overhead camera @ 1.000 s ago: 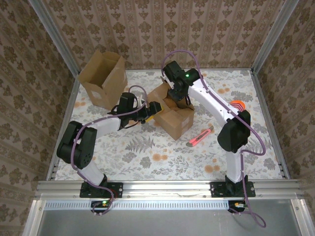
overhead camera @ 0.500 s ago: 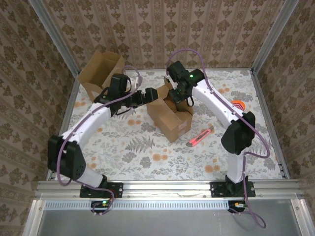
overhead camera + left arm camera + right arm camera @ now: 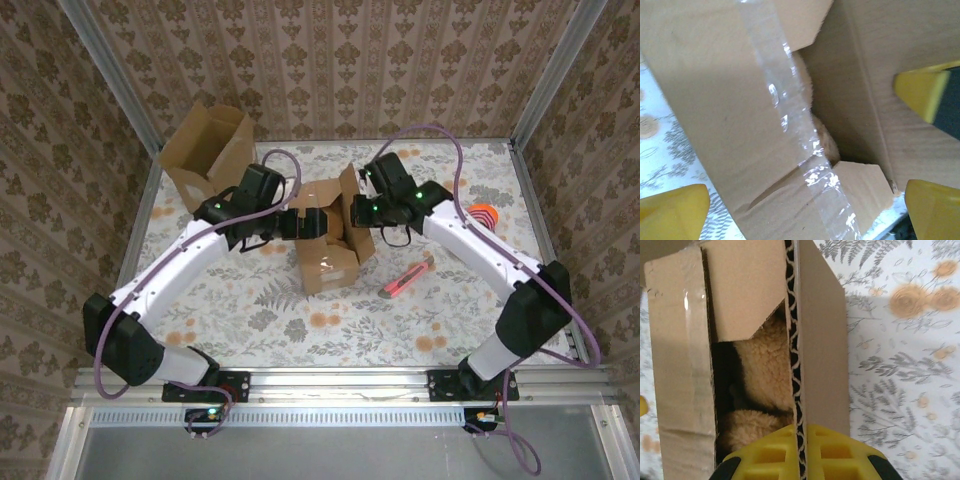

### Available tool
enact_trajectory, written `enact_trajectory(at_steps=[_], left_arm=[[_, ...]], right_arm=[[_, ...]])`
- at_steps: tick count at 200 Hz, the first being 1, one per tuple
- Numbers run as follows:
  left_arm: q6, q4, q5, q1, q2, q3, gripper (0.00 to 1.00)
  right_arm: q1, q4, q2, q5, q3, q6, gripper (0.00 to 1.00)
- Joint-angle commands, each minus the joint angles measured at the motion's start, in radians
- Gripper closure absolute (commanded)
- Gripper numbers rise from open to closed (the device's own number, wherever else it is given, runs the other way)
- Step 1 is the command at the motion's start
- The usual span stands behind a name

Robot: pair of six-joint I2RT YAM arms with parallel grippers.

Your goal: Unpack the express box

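Top external, label (image 3: 335,266) illegible, right end effector (image 3: 799,452) pinching flap (image 3: 820,340), left end effector (image 3: 312,222) spread

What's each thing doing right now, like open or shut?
express box: open, flaps apart
plush toy: inside the express box
right gripper: shut on the express box's edge
left gripper: open, holding nothing
box cutter: lying on the table
second box: open
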Motion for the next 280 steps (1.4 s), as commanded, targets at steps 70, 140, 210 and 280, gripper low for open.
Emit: enact_trajectory(at_steps=[70, 140, 210, 280], left_arm=[[0.044, -0.295, -0.42, -0.13, 0.144, 0.188, 0.0], [0.005, -0.463, -0.803, -0.237, 0.285, 0.3, 0.0], [-0.019, -0.514, -0.979, -0.272, 0.36, 0.343, 0.12], [-0.025, -0.604, -1.09, -0.285, 0.366, 0.396, 0.53]], right_arm=[[0.006, 0.475, -0.156, -0.089, -0.292, 0.363, 1.0], [0.008, 0.516, -0.156, -0.101, -0.326, 0.396, 1.0], [0.007, 0.527, -0.193, -0.104, -0.348, 0.39, 1.0], [0.004, 0.51, -0.216, -0.08, -0.37, 0.376, 1.0]])
